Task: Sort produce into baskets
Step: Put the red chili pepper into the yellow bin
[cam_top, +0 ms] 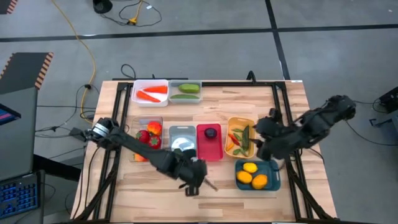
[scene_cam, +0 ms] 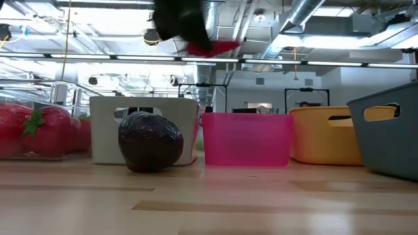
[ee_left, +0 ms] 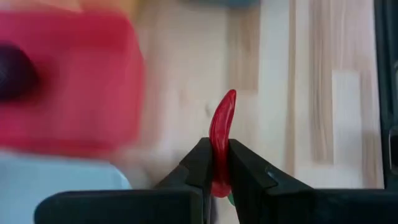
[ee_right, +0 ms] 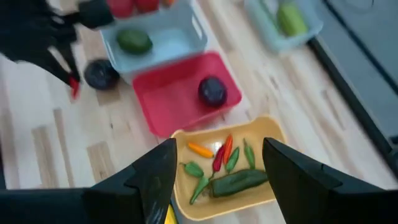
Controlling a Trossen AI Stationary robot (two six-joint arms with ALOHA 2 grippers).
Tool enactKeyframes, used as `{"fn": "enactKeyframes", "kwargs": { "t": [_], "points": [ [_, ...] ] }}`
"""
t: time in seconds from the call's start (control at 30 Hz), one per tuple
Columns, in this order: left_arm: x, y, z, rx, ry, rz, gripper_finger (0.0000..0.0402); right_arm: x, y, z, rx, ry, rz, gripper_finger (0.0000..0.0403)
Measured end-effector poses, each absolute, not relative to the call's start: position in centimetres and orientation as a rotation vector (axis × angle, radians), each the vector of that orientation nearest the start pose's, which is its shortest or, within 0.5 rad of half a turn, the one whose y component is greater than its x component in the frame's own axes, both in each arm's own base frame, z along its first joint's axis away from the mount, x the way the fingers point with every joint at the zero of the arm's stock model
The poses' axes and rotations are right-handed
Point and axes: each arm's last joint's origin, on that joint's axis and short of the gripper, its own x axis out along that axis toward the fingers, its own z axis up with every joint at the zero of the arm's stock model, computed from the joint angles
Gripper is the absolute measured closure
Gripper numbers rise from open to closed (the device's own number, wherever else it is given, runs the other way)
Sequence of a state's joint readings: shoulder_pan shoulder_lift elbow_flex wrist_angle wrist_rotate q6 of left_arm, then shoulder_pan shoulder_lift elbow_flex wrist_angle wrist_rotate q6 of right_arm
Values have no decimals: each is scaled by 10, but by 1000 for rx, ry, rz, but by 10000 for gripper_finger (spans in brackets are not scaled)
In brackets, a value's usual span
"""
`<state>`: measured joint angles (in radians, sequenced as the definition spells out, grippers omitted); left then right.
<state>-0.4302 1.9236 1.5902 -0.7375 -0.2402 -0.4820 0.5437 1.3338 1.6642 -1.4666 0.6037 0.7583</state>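
Observation:
My left gripper point(cam_top: 198, 182) is above the table's near middle, shut on a small red chili point(ee_left: 221, 134); in the low view point(scene_cam: 196, 36) it hangs high above the table. My right gripper point(ee_right: 217, 177) is open and empty above the yellow-orange basket point(cam_top: 231, 126), which holds chilies and a green pepper point(ee_right: 239, 182). A dark purple plum point(scene_cam: 150, 140) rests on the table in front of the silver-grey basket point(scene_cam: 104, 130). The red basket point(cam_top: 209, 149) holds another plum point(ee_right: 212, 90). My left gripper pinches the red chili between its two fingers point(ee_left: 200, 167) at the stalk end point(ee_left: 219, 186). The pointed end point(ee_left: 229, 99) sticks out past the fingertips. The chili is lifted clear of the table point(scene_cam: 219, 47).
A white basket point(cam_top: 150, 93) with carrots and a clear one point(cam_top: 185, 91) with green cucumbers stand at the far edge. A clear basket point(cam_top: 149, 132) holds red fruit. The teal basket point(cam_top: 257, 175) holds lemons. The silver-grey basket holds a green piece point(ee_right: 134, 42). Bare wood lies along the near edge.

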Motion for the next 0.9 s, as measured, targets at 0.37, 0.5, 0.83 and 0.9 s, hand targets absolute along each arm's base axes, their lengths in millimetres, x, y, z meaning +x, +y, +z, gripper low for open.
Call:
{"fn": "enactKeyframes", "kwargs": {
  "t": [0.37, 0.5, 0.83, 0.9],
  "points": [
    [425, -107, 288, -56, 649, 57, 372, 151, 100, 432, 1, 622, -402, 138],
    [439, -82, 291, -72, 553, 68, 372, 151, 107, 419, -67, 616, -413, 138],
    [481, -44, 258, -61, 432, 7, 364, 156, 112, 384, -60, 656, -475, 138],
    [484, -40, 249, -59, 459, -2, 347, 155, 112, 383, -48, 648, -468, 138]
  ]
}}
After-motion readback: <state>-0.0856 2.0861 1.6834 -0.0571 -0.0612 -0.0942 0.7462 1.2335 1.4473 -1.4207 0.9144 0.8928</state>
